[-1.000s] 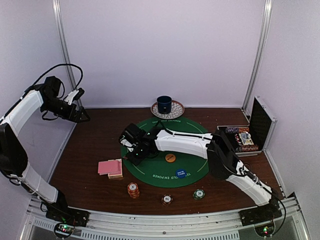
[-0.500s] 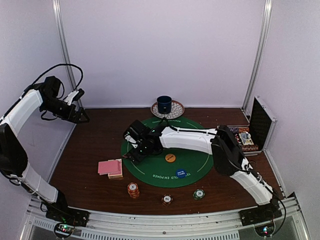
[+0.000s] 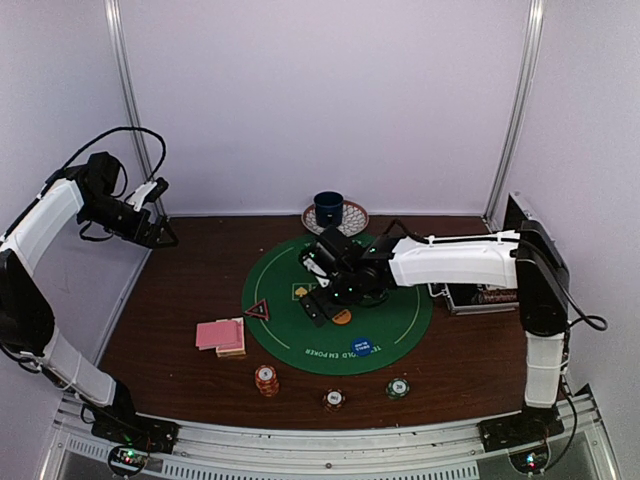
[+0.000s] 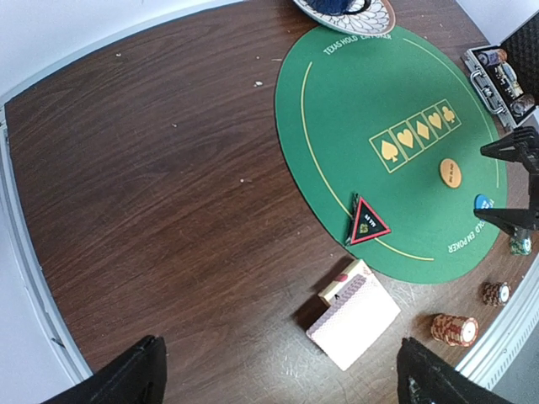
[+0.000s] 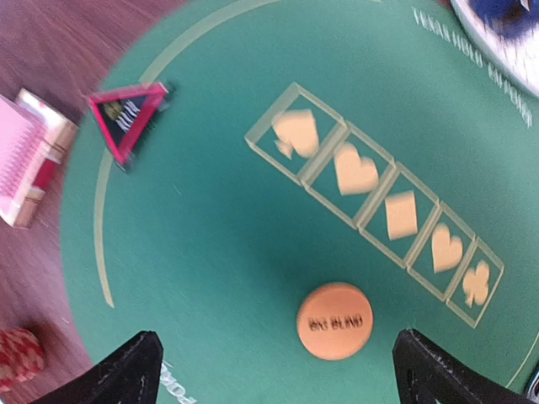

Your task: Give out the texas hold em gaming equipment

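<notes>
The black-red triangle marker (image 3: 257,310) (image 5: 128,114) (image 4: 367,221) lies on the green mat's left edge. My right gripper (image 3: 315,287) (image 5: 278,370) hovers open over the mat's middle, holding nothing, with the orange marker disc (image 3: 341,317) (image 5: 334,321) below it. A blue marker disc (image 3: 362,346) (image 4: 482,203) rests near the mat's front. Pink-backed cards (image 3: 221,335) (image 4: 354,313) lie on the wood left of the mat. An orange chip stack (image 3: 266,379), a red chip (image 3: 334,399) and a green chip (image 3: 398,387) sit along the front. My left gripper (image 3: 150,225) (image 4: 282,383) is open, high by the left wall.
A dark blue cup (image 3: 328,208) on a patterned saucer (image 3: 352,224) stands behind the round green mat (image 3: 290,345). An open metal case (image 3: 525,240) holding chips sits at the right, partly hidden by my right arm. Frame posts rise at both back corners.
My right gripper opened, left the triangle marker on the mat's left edge and moved right over the mat's middle. The left arm has not moved.
</notes>
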You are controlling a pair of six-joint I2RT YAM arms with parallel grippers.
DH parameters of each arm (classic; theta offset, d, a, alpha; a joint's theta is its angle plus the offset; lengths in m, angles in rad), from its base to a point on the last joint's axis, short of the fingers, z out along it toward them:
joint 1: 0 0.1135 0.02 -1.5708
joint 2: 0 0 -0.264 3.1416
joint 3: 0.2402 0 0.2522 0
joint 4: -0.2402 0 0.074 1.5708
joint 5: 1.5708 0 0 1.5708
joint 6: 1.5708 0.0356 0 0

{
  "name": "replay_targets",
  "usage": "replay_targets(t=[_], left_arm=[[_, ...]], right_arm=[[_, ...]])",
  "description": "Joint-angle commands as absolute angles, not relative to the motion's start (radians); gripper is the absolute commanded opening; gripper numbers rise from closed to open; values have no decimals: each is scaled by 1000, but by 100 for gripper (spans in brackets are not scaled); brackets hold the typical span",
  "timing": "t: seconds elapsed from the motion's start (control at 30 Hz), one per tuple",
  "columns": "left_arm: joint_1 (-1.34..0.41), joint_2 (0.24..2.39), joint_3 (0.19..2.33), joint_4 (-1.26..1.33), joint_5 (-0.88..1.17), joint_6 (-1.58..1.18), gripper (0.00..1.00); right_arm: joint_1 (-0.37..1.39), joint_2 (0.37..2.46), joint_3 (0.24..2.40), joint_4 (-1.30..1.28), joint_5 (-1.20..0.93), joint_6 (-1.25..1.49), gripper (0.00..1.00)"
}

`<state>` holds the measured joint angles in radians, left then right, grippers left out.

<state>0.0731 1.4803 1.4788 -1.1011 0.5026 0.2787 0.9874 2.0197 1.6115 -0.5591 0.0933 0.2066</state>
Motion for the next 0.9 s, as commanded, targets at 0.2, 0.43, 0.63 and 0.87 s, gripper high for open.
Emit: replay_targets(t=[0.2, 0.43, 0.63, 0.87], left_arm=[[75, 1468, 1497, -1113, 534, 304, 98], [75, 1462, 1502, -1114, 535, 302, 98], [75, 1462, 1510, -1113, 539, 299, 98], [75, 1452, 1513, -1115, 541, 296, 98]], right_arm=[[946, 1940, 1382, -513, 78, 336, 99], [894, 1986, 1355, -456, 14, 368, 84], [869, 2043, 1387, -447, 3, 363, 75], [868, 2084, 1400, -454, -39, 358, 74]])
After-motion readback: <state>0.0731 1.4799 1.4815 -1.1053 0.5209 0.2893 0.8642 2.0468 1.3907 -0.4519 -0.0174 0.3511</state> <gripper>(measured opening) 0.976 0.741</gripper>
